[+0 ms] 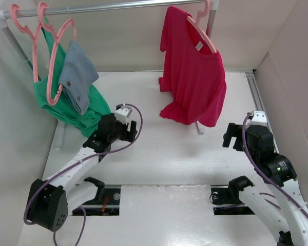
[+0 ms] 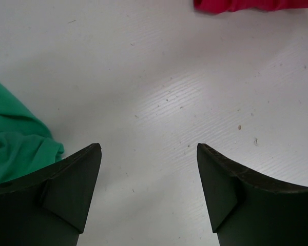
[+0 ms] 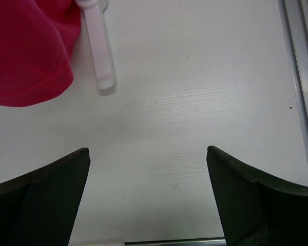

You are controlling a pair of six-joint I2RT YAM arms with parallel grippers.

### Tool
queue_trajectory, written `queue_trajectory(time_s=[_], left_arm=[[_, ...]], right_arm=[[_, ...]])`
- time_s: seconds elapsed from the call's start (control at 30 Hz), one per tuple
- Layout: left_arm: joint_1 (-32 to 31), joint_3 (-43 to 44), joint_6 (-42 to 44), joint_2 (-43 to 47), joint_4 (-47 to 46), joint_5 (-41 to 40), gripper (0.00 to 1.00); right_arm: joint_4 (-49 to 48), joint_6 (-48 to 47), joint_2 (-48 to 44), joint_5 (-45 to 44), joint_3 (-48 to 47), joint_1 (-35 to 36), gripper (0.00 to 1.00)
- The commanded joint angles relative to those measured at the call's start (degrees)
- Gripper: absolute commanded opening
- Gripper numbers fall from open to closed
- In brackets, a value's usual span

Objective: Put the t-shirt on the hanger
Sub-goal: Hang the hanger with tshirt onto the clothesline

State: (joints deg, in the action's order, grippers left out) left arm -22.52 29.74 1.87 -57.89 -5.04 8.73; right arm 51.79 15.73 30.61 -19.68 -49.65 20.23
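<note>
The crimson-pink t-shirt (image 1: pixel 192 77) hangs on the salmon-pink hanger (image 1: pixel 203 28), whose hook is over the rail at the back right. The white label shows inside the neck, and the hem bunches just above the table. The hem also shows in the left wrist view (image 2: pixel 251 5) and the right wrist view (image 3: pixel 25 51). My left gripper (image 1: pixel 127 125) is open and empty low over the table, left of the shirt; its view (image 2: pixel 149 148) shows bare table between the jaws. My right gripper (image 1: pixel 231 136) is open and empty, right of the shirt's hem (image 3: pixel 148 151).
A metal rail (image 1: pixel 118 6) spans the back. Two pink hangers at the left hold a green garment (image 1: pixel 66 105) (image 2: pixel 15 148) and a grey-blue denim one (image 1: pixel 78 74). A white rack foot (image 3: pixel 100 51) lies under the shirt. An aluminium track (image 1: pixel 256 95) runs along the right.
</note>
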Motion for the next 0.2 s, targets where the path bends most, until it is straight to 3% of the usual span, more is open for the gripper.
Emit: queue_trajectory(time_s=[0.0, 0.17], left_arm=[[-0.33, 0.23, -1.25, 1.55, -3.05, -0.47, 0.72], [-0.33, 0.23, -1.25, 1.55, -3.05, -0.47, 0.72]], right_arm=[[-3.63, 1.24, 0.24, 0.17, 0.34, -0.19, 1.0], [-3.63, 1.76, 0.24, 0.17, 0.87, -0.19, 1.0]])
